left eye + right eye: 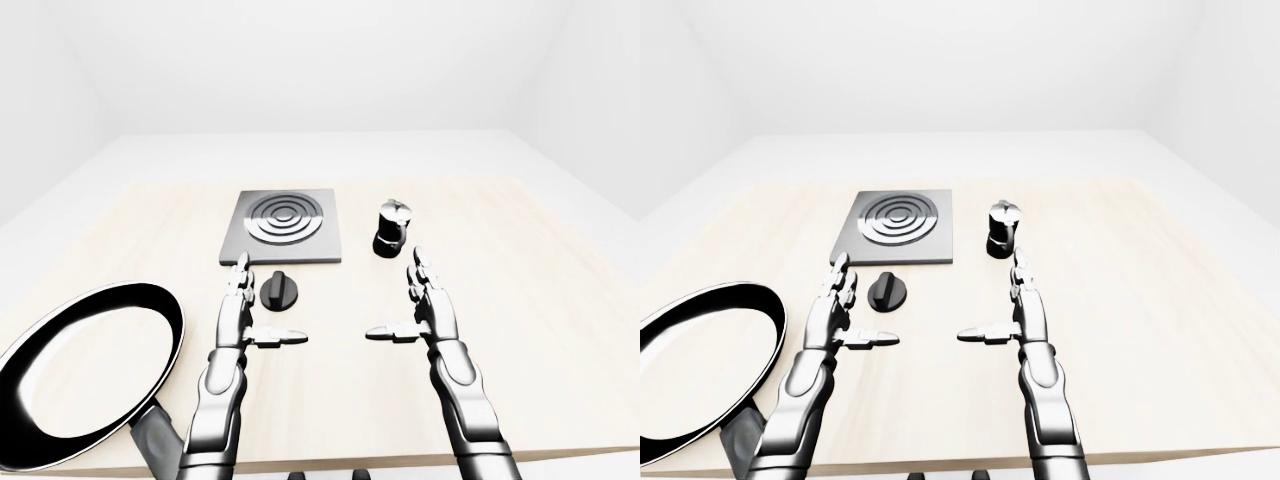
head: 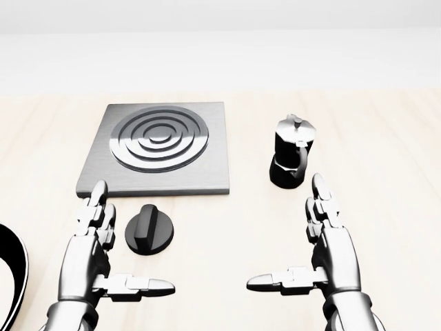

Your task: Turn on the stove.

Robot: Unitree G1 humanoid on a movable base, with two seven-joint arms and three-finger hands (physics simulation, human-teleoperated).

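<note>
The tabletop (image 1: 520, 300) is pale wood and carries everything. Largest on it is the pan (image 1: 90, 370), at eight o'clock in the left-eye view, its handle cut off by the bottom edge. The stove (image 2: 162, 148) lies flat at eleven o'clock in the head view, its ringed plate bare. The pot (image 2: 291, 160) stands at one o'clock, just beyond the right hand (image 2: 324, 258).

The knob (image 2: 149, 229) sits just below the stove's lower edge, apart from it. Its ridge runs roughly twelve to six, tilted slightly. It lies at about two o'clock from the left hand (image 2: 100, 258), just beside the fingers (image 2: 93, 210), not touching. The left hand is clearly nearer.

Both hands are spread open, thumbs pointing inward, holding nothing. No markings on the knob are legible.
</note>
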